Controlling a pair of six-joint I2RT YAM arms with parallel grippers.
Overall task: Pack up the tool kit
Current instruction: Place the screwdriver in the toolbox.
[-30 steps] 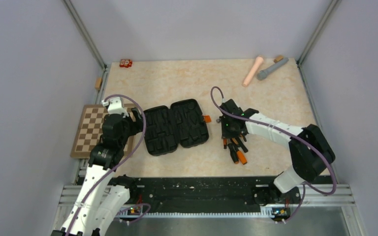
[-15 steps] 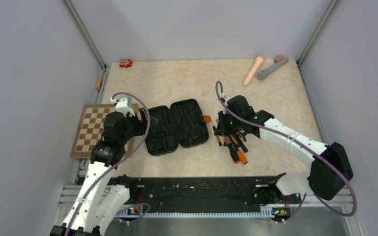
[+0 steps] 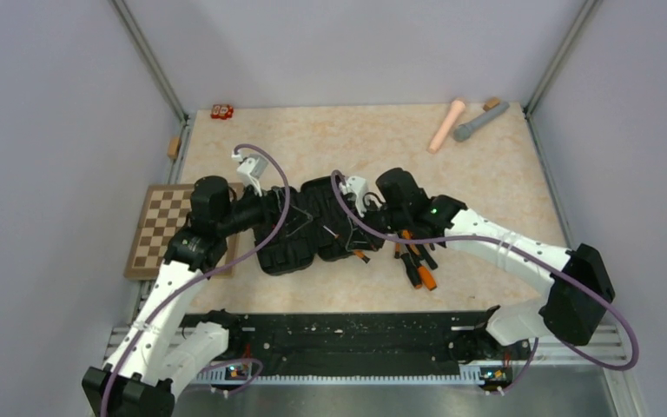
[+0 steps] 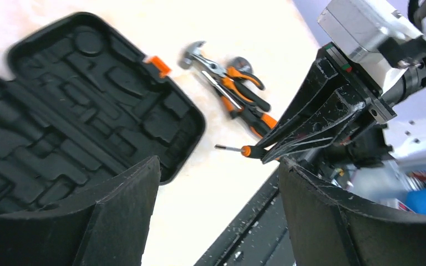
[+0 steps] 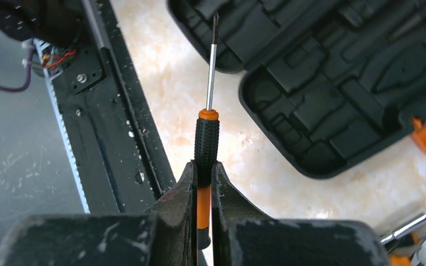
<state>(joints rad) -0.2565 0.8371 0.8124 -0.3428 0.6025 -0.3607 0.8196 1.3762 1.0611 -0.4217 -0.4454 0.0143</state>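
Note:
The tool kit's black case (image 3: pixel 300 252) lies open in mid-table, with its moulded slots (image 4: pixel 77 111) up and an orange latch (image 4: pixel 158 65) on its right edge. My right gripper (image 5: pixel 204 169) is shut on a small screwdriver (image 5: pixel 207 133) with an orange-and-black handle. Its tip hangs just over the case's near edge (image 5: pixel 338 83). The same screwdriver (image 4: pixel 244 150) shows in the left wrist view, held above the table. My left gripper (image 4: pixel 217 163) is open, with nothing between its fingers, over the case's left half (image 3: pixel 282 221). Pliers and other tools (image 3: pixel 417 261) lie in a pile right of the case.
A brown chessboard (image 3: pixel 161 228) overhangs the table's left edge. A pink cylinder (image 3: pixel 445 124) and a grey cylinder (image 3: pixel 480 121) lie at the back right. A small red object (image 3: pixel 221 111) sits at the back left. A black rail (image 3: pixel 347 334) runs along the near edge.
My right gripper has carried the screwdriver left from the tool pile to the case's near edge. My left gripper has swung right, over the case.

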